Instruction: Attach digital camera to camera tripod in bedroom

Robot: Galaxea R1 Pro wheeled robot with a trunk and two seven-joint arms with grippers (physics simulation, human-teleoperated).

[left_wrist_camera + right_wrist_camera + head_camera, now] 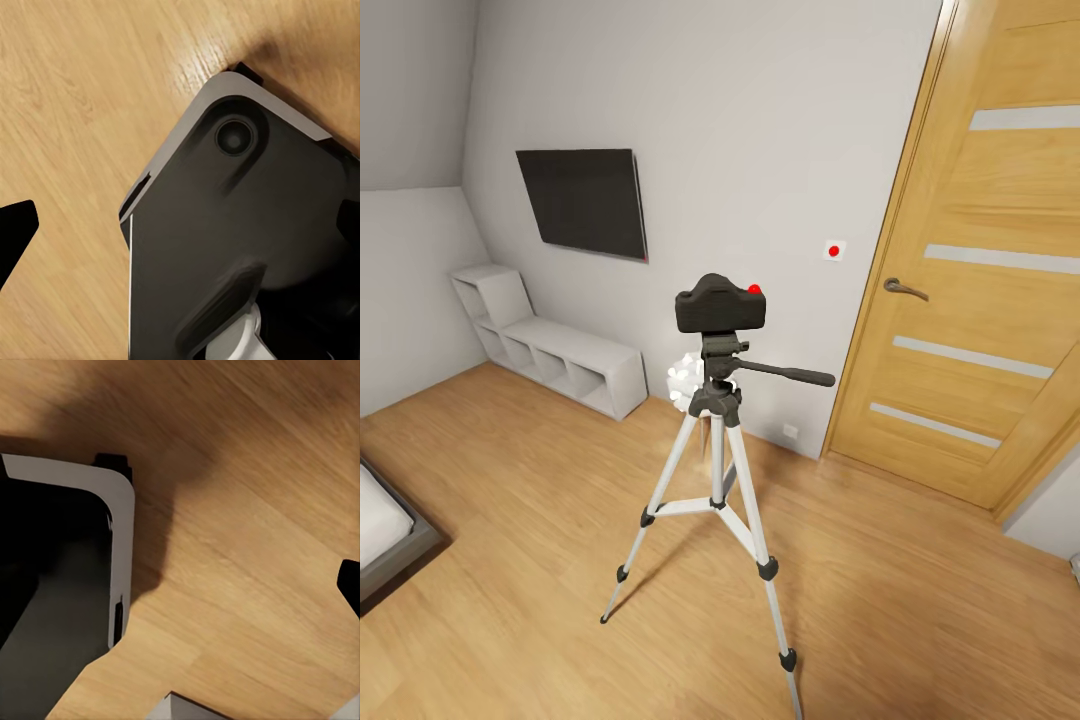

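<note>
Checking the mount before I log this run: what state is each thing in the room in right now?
digital camera: seated on the tripod head, upright and level.
camera tripod: standing, legs spread on the wood floor, pan handle pointing toward the door.
door: shut.
wall screen: dark, off.
cube shelves: compartments look empty.

light wood floor (920, 600), camera tripod (715, 470) standing on it, white cube shelves (550, 350) by wall
</note>
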